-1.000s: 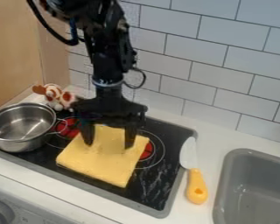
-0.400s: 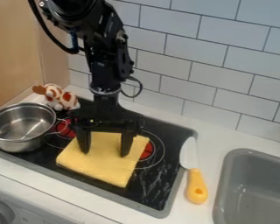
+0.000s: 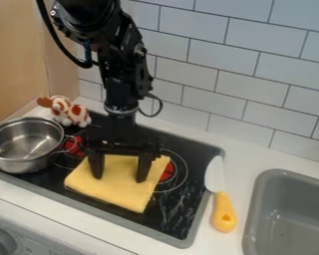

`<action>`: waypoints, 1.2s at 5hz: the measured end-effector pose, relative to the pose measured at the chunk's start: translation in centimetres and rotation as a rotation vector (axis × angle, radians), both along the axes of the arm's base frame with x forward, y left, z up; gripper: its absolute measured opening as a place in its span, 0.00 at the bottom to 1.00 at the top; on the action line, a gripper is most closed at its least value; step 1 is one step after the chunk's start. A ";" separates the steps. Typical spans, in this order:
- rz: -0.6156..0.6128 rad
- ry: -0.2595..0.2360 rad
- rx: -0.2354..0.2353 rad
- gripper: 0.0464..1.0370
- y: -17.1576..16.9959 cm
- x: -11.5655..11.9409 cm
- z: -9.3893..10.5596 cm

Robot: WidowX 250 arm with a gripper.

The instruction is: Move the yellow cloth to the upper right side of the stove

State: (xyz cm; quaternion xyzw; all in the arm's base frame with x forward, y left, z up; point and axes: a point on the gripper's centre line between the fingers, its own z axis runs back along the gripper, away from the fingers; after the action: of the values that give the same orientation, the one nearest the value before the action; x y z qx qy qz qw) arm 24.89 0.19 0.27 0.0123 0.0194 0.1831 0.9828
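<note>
Black, smooth and edged in grey, the stove (image 3: 177, 221) lies before you on a white counter (image 3: 240, 158). Take twelve o'clock as the view's top edge. Near the stove's middle you have the folded yellow cloth (image 3: 119, 194), flat and slightly turned, overlapping a red-centred burner ring (image 3: 167, 172) at its three o'clock. Your black two-finger gripper (image 3: 119, 179) hangs down over the cloth, released, its fingers spread well apart; you cannot tell whether the tips touch the fabric.

Farther out from the cloth, you see a shiny round metal pot (image 3: 22, 142) at ten o'clock and, at eleven, a white plush toy with reddish-brown patches (image 3: 70, 112). Toward three to four lies a knife with a white blade and yellow-orange handle (image 3: 224, 214); past it is a grey sink basin (image 3: 255, 209). White rectangular wall tiles (image 3: 219, 77) run from twelve to two, beside a light wooden panel (image 3: 16, 55) around eleven.
</note>
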 end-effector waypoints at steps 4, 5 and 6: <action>-0.060 -0.051 0.005 0.96 -1.5 3.9 0.0; -0.139 -0.061 -0.003 0.96 -3.0 5.7 0.0; -0.206 -0.069 -0.010 0.96 -4.2 7.0 0.0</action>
State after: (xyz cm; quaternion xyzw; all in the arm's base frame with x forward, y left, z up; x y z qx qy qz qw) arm 31.91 -3.99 0.28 0.0031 -0.0148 0.0816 0.9966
